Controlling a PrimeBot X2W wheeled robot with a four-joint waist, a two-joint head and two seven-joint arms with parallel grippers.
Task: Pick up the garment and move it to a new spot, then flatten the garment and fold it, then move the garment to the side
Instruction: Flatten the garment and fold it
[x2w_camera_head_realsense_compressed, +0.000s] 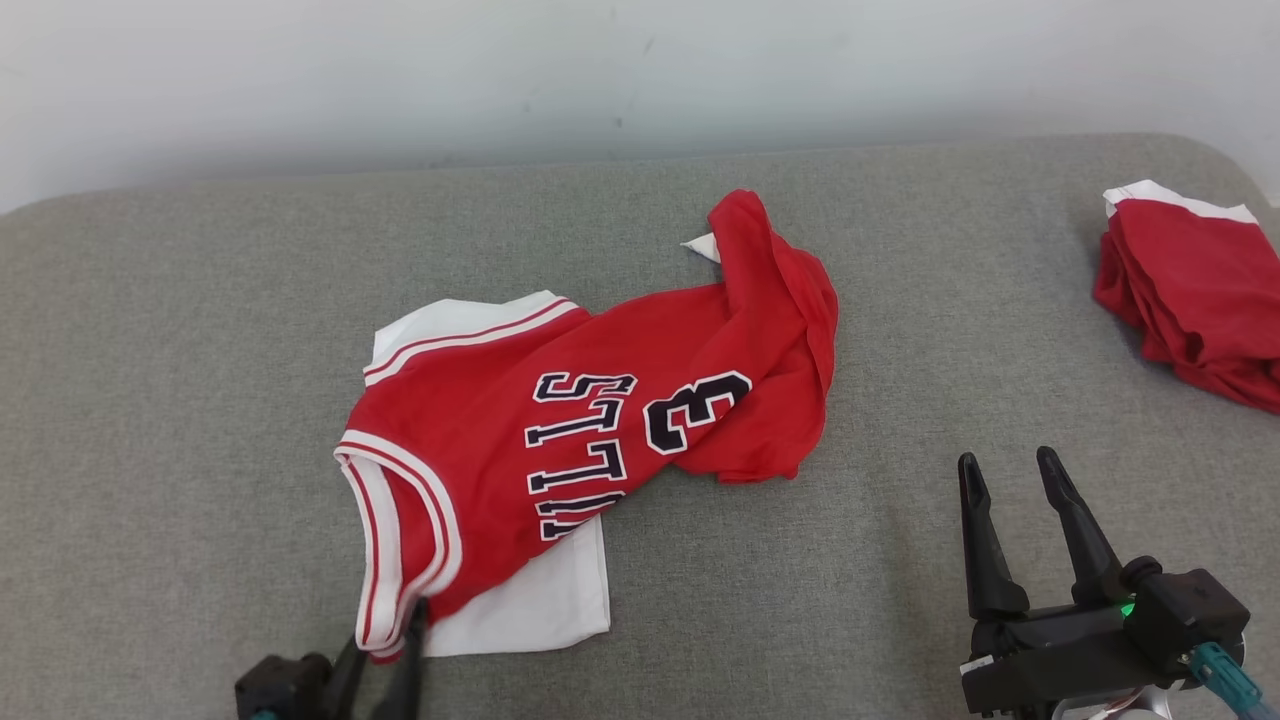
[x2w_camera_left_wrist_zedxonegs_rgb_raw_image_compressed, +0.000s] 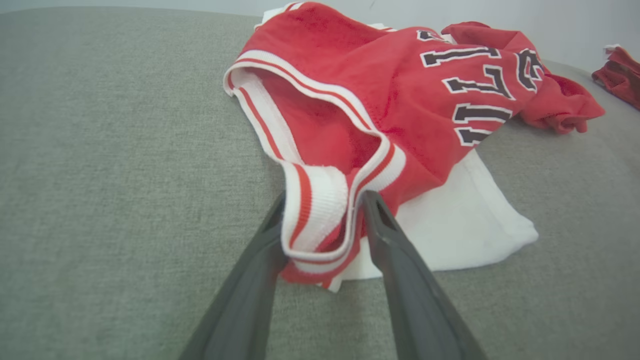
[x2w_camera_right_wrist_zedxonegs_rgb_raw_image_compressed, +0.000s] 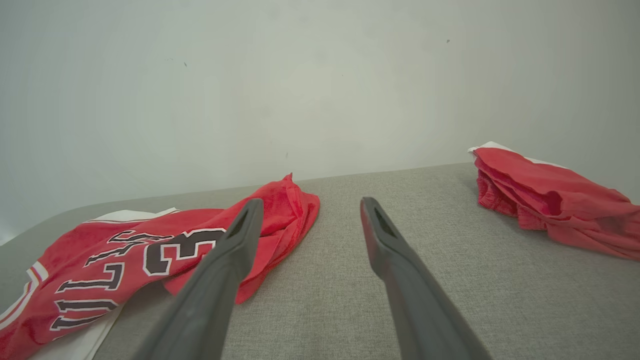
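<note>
Red jersey (x2w_camera_head_realsense_compressed: 560, 420) lies mid grey surface (x2w_camera_head_realsense_compressed: 180, 420), long axis running away to the right from your left jaws, apart astride its striped trim (x2w_camera_left_wrist_zedxonegs_rgb_raw_image_compressed: 315, 215); right jaws apart, empty, farther off.

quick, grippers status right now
left gripper: open, straddling the striped strap of the jersey, not clamped yet
right gripper: open, holding nothing

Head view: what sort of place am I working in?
Likely a clothes-folding test bench: a grey cloth-covered table against a bare wall, a red jersey laid out, another red garment heaped aside.
</note>
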